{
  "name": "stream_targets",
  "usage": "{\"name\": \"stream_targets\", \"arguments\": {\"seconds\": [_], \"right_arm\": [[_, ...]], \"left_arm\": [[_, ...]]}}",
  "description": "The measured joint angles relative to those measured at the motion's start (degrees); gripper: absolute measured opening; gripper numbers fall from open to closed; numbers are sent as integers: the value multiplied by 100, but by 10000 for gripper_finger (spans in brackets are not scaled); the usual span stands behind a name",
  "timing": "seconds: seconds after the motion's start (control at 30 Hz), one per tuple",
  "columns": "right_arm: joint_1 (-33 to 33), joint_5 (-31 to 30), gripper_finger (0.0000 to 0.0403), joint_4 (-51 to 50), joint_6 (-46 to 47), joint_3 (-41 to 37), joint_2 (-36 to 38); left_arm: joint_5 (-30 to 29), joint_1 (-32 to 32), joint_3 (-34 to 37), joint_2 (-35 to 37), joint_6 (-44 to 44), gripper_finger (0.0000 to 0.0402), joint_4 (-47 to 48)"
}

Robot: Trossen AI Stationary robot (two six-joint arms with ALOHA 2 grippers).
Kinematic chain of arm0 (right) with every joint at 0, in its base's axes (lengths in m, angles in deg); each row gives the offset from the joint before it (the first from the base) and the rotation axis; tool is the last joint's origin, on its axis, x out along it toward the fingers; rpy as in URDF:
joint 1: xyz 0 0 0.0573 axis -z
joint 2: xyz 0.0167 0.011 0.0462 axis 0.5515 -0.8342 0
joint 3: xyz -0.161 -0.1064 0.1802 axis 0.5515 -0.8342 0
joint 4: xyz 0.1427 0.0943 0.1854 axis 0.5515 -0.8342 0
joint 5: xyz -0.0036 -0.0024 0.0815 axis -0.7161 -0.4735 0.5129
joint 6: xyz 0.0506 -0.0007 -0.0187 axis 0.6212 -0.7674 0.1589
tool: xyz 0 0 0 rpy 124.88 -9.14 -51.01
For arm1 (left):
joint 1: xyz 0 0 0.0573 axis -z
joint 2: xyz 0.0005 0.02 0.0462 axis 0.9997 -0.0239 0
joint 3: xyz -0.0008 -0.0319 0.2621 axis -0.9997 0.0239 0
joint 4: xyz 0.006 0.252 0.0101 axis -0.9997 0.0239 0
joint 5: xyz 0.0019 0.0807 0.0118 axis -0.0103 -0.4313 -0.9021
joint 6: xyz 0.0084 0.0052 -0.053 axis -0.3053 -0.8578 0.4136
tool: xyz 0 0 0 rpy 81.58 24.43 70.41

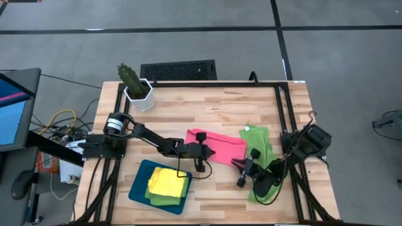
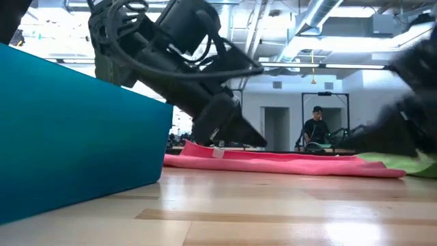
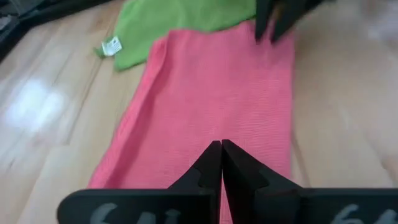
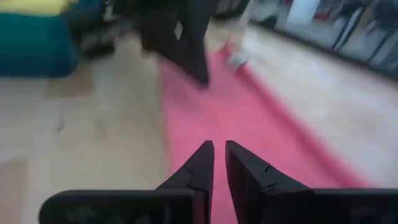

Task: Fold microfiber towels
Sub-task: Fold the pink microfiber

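High view shows, nearest the front edge, a dark teal tray (image 1: 139,188) at the left holding a yellow towel (image 1: 168,182) stacked on a lime green towel (image 1: 164,199), both already folded and probably set aside there as finished work. To its right, the right gripper (image 1: 237,164) points left at the near right end of the pink towel (image 1: 220,145), its base lying over a crumpled lime green towel (image 1: 260,157) that waits its turn. In the right wrist view its fingers stand a narrow slit apart over the pink cloth; whether they pinch any fabric cannot be told. Mid-table, the pink towel lies flattened into a long band, and the left gripper (image 1: 202,150) hovers just above it with its fingers clenched tight, so the two arms appear placed to make the next fold. A small white tag (image 3: 111,46) shows on the waiting green towel, its printing unreadable. Farthest back, a potted cactus (image 1: 134,85) stands at the table's far left corner.
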State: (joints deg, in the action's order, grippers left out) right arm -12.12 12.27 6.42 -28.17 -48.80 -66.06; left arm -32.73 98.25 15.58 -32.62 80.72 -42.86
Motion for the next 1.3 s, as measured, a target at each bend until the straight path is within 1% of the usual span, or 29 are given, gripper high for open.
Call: {"name": "stream_targets", "arguments": {"seconds": [0.1, 0.17, 0.23, 0.3, 0.37, 0.43, 0.53, 0.6, 0.67, 0.77, 0.87, 0.97, 1.17, 1.27, 1.3], "right_arm": [[141, -181, 65, -59, -726, -6, 371], [276, -233, 65, -236, -849, -35, 549], [501, -313, 65, -482, -593, -164, 635], [780, -276, 65, -678, -111, -329, 577], [1051, -271, 65, -653, 233, -488, 475], [1297, -45, 65, -621, 456, -599, 355], [1576, 235, 65, -499, 606, -612, 153], [1705, 289, 65, -456, 651, -605, 39], [1848, 289, 65, -399, 699, -593, -49], [2019, 214, 65, -472, 673, -612, -16], [2019, 229, 65, -671, 411, -671, 251], [1839, 269, 65, -797, -106, -780, 667], [1268, 489, 65, -772, -729, -955, 1777], [981, 762, 65, -710, -828, -944, 2064], [901, 963, 65, -693, -837, -944, 2123]], "left_arm": [[-138, -52, 112, -97, 109, 4, 0], [-240, -80, 107, -182, 140, 4, -48], [-368, -91, 107, -212, 137, 4, -5], [-379, -89, 107, -249, 130, 4, -6], [-381, -89, 106, -257, 138, 4, 53], [-388, -89, 106, -257, 141, 4, 122], [-401, -89, 104, -254, 119, 4, 189], [-399, -101, 102, -254, 19, 4, 209], [-421, -140, 101, -252, -69, 4, 216], [-615, -200, 101, -252, -201, 4, 246], [-996, -201, 99, -152, -267, 4, 497], [-1150, -201, 106, 13, -496, 4, 854], [-1311, -296, 104, 242, -1047, 4, 1065], [-1222, -416, 106, 243, -949, 4, 1055], [-1140, -442, 106, 244, -853, 4, 1047]]}}
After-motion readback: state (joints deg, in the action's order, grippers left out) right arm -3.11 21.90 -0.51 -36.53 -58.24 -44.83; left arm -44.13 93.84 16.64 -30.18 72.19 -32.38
